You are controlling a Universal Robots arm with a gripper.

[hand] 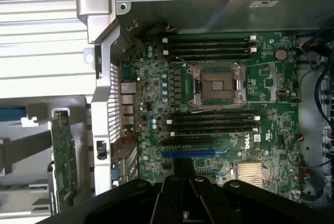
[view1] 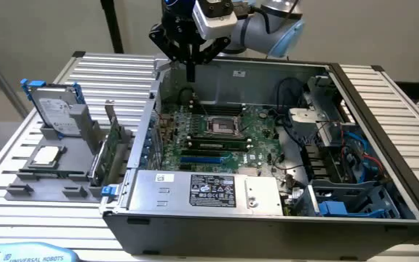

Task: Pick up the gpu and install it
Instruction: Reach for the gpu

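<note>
Green circuit board and a silver metal end bracket mark the gpu [view1: 112,146], a thin flat card. It stands on edge in a grey moulded holder [view1: 49,184] on the ribbed metal counter [view1: 115,68], at the middle left of the exterior view, just outside the side wall of the open grey computer case [view1: 268,229]. In the same holder, farther toward the exterior view's left, sit a silver hard drive with blue rails [view1: 55,112] and a small square silver CPU chip [view1: 46,155]. The black gripper [view1: 190,75] hangs at the upper middle of the frame, above the case's rear corner. It is clenched, fingers pressed together with nothing between them, touching nothing and well apart from the card. By my reading the pick-up step is in hand and not yet done, since the card sits untouched in its holder. A grasp calls for parted jaws set astride the card's upper edge, in line with its thin plane.

In the wrist view, the gripper [hand: 182,174] points down at the green motherboard [hand: 219,114], just by the long blue expansion slot [hand: 190,153], which lies vacant. The gpu [hand: 63,164] stands beyond the perforated case wall [hand: 107,109], apart from the gripper.
</note>
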